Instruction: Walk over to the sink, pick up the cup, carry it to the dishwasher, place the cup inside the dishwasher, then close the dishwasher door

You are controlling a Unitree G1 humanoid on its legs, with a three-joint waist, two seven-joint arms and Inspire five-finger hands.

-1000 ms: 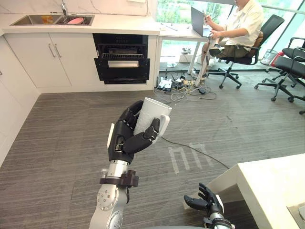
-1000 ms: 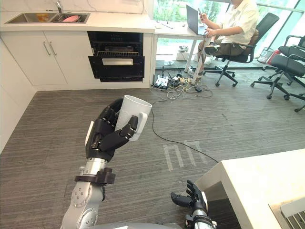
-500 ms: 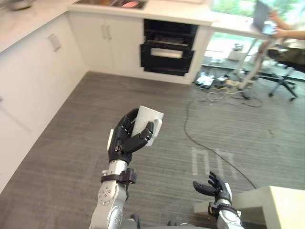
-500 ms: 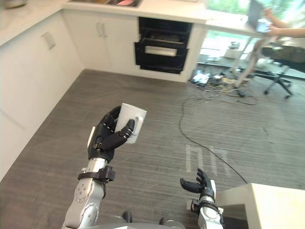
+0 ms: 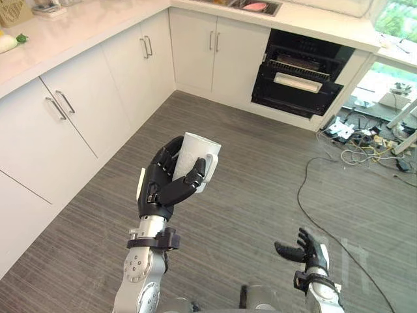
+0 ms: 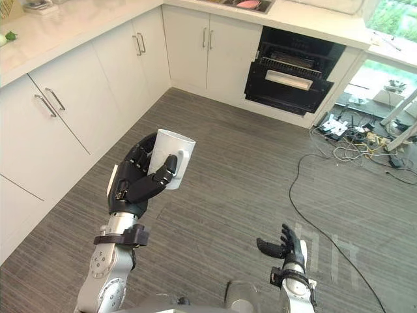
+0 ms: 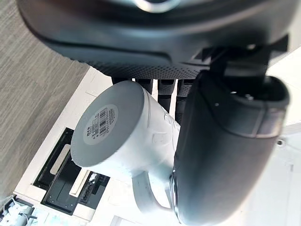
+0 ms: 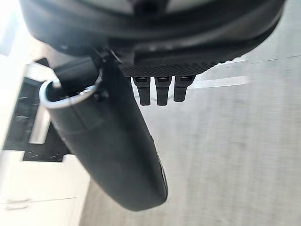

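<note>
My left hand (image 5: pixel 163 186) is raised in front of me over the floor, its fingers and thumb curled round a white cup (image 5: pixel 197 158) held upright with its handle to the right. The left wrist view looks at the cup's base (image 7: pixel 106 127) with the thumb (image 7: pixel 221 146) across its side. The dishwasher (image 5: pixel 300 81) stands open and dark under the far counter, its door hanging part way down, beside white cabinets. The sink (image 5: pixel 251 5) lies in the counter above and left of it. My right hand (image 5: pixel 306 250) hangs low at the right, fingers relaxed and holding nothing.
White cabinets (image 5: pixel 78 111) line the left side and the far wall, meeting in a corner. A tangle of cables and power strips (image 5: pixel 361 137) lies on the floor right of the dishwasher, with one cable (image 5: pixel 306 189) trailing toward me. Grey wood floor (image 5: pixel 247 189) lies between me and the dishwasher.
The camera has swung left and downward: the cabinets now fill the left side and the seated person and table corner have left the view. The cup stays in my left hand.
</note>
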